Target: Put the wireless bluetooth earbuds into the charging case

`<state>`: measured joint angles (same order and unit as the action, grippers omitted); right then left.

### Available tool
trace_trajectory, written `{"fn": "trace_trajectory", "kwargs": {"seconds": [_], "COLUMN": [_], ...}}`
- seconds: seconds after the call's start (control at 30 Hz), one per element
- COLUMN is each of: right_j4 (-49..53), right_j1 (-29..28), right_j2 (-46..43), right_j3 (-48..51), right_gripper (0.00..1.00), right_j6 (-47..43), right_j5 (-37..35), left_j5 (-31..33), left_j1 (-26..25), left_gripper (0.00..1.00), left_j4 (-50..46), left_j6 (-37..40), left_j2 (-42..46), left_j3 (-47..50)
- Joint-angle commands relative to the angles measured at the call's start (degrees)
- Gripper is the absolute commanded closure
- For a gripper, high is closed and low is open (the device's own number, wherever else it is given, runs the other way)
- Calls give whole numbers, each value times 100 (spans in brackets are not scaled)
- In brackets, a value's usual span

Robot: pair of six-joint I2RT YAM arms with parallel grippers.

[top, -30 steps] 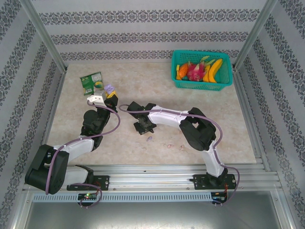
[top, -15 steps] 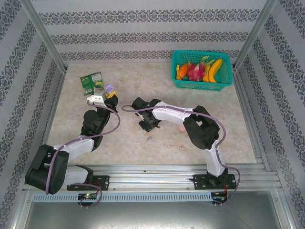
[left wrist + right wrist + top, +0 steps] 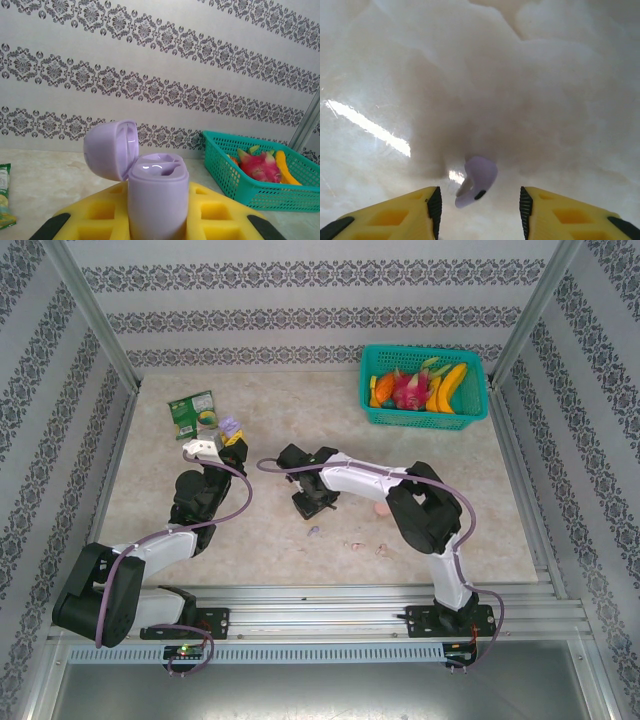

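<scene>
Our left gripper (image 3: 157,222) clamps the lilac charging case (image 3: 159,185) upright between its yellow fingers, with the lid flipped open. Our right gripper (image 3: 480,202) hangs low over the table (image 3: 545,75) with its fingers spread wide. A lilac earbud (image 3: 476,181) lies on the surface between the tips, untouched.

the walls (image 3: 300,315) on three sides carry pale wallpaper with grey bands of ornament. slanted metal posts (image 3: 95,318) rise at the back corners. the table (image 3: 290,410) has a beige, marbled, glossy top, and a bright streak of light (image 3: 370,127) lies on it in the right wrist view. a ribbed aluminium rail (image 3: 320,612) runs along its near edge. a teal basket (image 3: 420,418) of fruit sits at the back right.
</scene>
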<state>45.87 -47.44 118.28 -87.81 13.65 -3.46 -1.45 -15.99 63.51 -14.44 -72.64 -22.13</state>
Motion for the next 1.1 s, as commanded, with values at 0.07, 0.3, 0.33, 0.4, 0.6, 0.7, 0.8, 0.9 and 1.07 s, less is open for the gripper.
{"fn": "trace_trajectory", "kwargs": {"seconds": [0.07,0.3,0.33,0.4,0.6,0.7,0.8,0.9,1.07], "right_j4": [-204,-684,-737,-794,-565,-418,-319,-270,-258], "right_j1": [196,471,471,463,236,136,69,29,6], "right_j2": [-907,-1654,-1707,-1725,-1158,-827,-568,-384,-186], "right_j3": [526,1332,1382,1416,930,666,501,408,252], "right_gripper": [44,41,41,41,44,47,49,50,52], "right_j6": [1157,2693,2859,3182,3355,3371,3385,3384,3362], "right_j5": [338,549,528,495,291,126,-4,-96,-104], "left_j5": [-26,16,9,0,-27,-37,-5,9,18], "left_j1": [65,69,69,69,70,69,69,66,67], "left_gripper": [100,100,100,100,100,100,100,100,100], "left_j4": [224,233,245,265,390,410,399,391,415], "left_j6": [-91,-68,-68,-90,-189,-195,-175,-149,-147], "left_j2": [87,59,49,6,-140,-162,-145,-130,-153], "left_j3": [-151,-169,-177,-186,-226,-239,-233,-224,-217]}}
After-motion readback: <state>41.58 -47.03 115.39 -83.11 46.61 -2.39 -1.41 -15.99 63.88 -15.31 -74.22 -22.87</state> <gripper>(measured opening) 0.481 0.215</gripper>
